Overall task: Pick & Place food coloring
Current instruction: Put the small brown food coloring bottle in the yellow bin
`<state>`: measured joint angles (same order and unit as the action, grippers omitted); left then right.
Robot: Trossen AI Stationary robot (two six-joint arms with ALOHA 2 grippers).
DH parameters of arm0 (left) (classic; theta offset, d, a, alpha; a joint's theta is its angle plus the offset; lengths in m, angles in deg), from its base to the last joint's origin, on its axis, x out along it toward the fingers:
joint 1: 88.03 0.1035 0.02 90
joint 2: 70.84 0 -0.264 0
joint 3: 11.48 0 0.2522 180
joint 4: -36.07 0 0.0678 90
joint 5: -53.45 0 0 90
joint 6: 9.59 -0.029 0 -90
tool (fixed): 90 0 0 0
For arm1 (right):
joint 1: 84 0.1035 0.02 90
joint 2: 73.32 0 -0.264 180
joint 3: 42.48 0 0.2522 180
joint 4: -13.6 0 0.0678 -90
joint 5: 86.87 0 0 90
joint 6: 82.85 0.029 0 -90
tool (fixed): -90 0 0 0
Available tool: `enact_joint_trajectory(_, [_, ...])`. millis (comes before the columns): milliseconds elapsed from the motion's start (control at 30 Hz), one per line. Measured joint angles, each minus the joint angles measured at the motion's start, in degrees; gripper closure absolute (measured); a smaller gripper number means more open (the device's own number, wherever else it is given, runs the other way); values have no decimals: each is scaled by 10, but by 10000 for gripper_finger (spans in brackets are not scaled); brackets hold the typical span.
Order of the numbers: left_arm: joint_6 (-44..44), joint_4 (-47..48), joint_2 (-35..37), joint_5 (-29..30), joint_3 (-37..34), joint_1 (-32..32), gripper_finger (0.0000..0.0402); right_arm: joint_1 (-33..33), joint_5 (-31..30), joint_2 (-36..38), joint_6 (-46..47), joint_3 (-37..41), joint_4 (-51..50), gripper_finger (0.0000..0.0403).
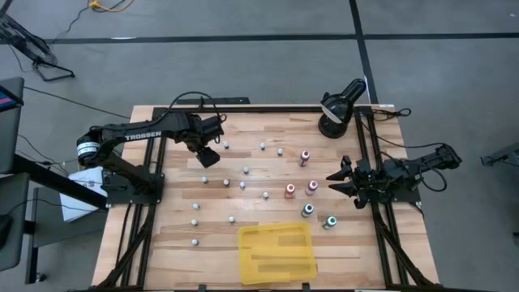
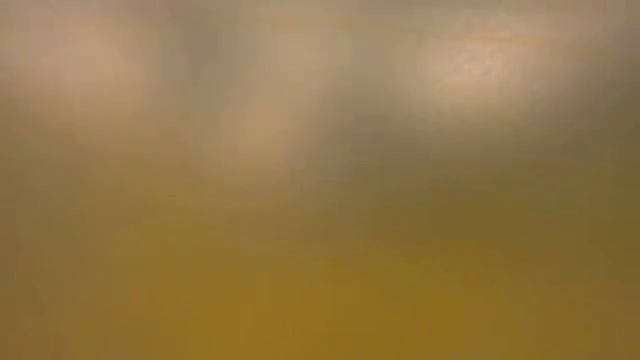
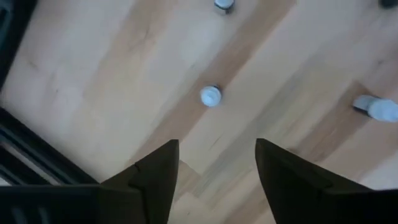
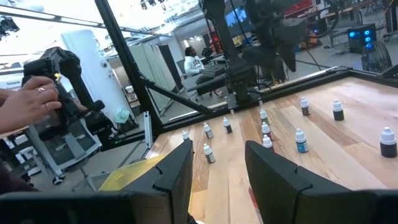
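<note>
Currently the food coloring (image 1: 265, 195), a scatter of tiny bottles mostly capped in white with a few in red, pink and teal, is standing spread across the wooden table (image 1: 170, 243) above the flat yellow tray (image 1: 276, 252). Over its upper-left part the left gripper (image 1: 208, 157) is hovering with its fingers standing apart and gripping nothing, one white-capped bottle (image 3: 211, 96) standing just ahead of them. At the right edge the right gripper (image 1: 335, 180) is waiting with its fingers parted a little and nothing between them.

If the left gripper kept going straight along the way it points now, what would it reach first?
Probably the white-capped bottle standing upright on the table just ahead of the left gripper. Its jaws are open and empty, with bare wood between them; depth is uncertain.
</note>
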<state>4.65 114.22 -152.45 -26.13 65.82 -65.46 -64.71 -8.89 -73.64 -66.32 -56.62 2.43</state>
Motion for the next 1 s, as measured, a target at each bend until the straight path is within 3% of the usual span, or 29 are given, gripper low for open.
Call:
enact_joint_trajectory(233, [-61, -58, 0, -8, -51, 4, 194, 0, 0, 0, 0, 0, 0, 264])
enact_joint_trajectory(500, [-63, -131, -2, -3, -97, 11, 196, 0, 0, 0, 0, 0, 0, 266])
enact_joint_trajectory(1000, [-107, -205, -97, 15, -105, 8, 196, 0, 0, 0, 0, 0, 0, 264])
